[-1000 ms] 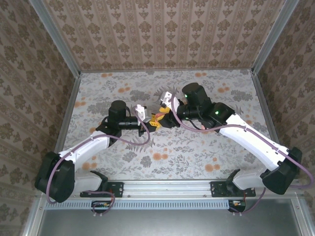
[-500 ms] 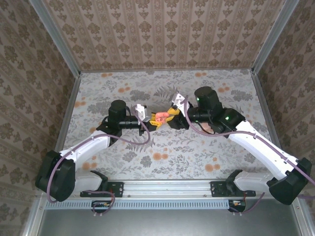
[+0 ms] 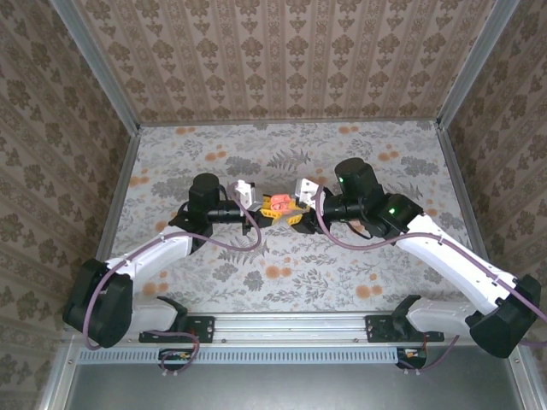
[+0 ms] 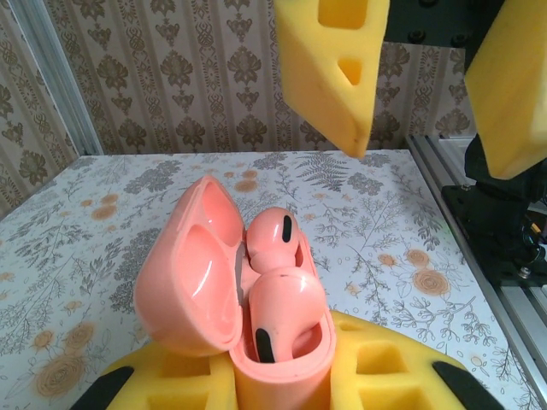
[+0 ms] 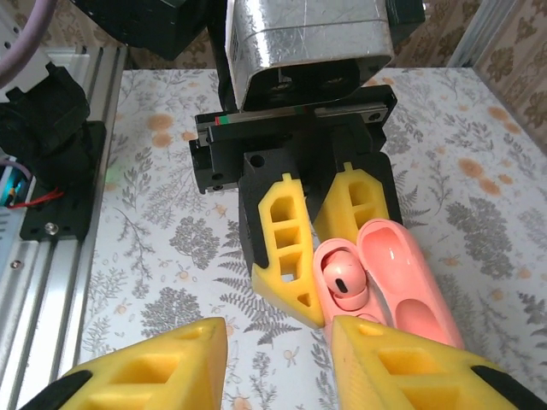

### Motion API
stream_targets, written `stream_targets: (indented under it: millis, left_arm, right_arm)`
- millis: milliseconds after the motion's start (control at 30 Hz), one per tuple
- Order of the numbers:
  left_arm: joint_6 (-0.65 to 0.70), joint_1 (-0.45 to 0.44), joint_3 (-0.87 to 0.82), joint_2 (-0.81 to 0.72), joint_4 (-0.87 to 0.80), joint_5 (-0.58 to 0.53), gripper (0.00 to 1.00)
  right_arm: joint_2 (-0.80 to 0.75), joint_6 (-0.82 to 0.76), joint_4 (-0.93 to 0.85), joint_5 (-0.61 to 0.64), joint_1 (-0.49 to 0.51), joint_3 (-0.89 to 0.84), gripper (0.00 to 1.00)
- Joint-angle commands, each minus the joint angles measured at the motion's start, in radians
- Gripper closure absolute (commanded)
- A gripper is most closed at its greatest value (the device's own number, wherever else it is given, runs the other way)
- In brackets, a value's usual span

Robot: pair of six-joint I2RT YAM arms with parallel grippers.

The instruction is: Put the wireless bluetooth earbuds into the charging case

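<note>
Mid-table, a little left of centre: the left gripper (image 3: 263, 208) is clamped on the charging case (image 4: 286, 363), its yellow fingers (image 4: 171, 380) pinching the case body from both sides. The case is coral-pink and glossy, with its lid (image 4: 188, 282) swung open toward the left in the left wrist view. Both earbuds sit upright in their wells, one nearer the hinge (image 4: 275, 239) and one in front of it (image 4: 286, 312), each showing a dark slot. The right gripper (image 3: 297, 212) is just right of the case with its jaws apart and nothing between them. Its fingertips are close to the open case; contact cannot be told. The floral-print table (image 3: 342, 265) lies underneath.
</note>
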Motion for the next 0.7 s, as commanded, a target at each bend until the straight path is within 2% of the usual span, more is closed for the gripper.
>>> stream_targets:
  millis: [0, 267, 667]
  left_arm:
    - [-0.002, -0.003, 0.003, -0.01, 0.013, 0.04, 0.83]
    - [0.024, -0.005, 0.011, -0.018, -0.029, 0.045, 0.83]
    - [0.064, -0.011, 0.023, -0.026, -0.085, 0.042, 0.83]
  right_arm:
    - [0.009, -0.122, 0.003, 0.026, 0.006, 0.008, 0.63]
    - [0.029, -0.294, -0.007, 0.062, 0.007, 0.021, 0.62]
    - [0.093, -0.42, -0.106, 0.04, 0.004, 0.106, 0.62]
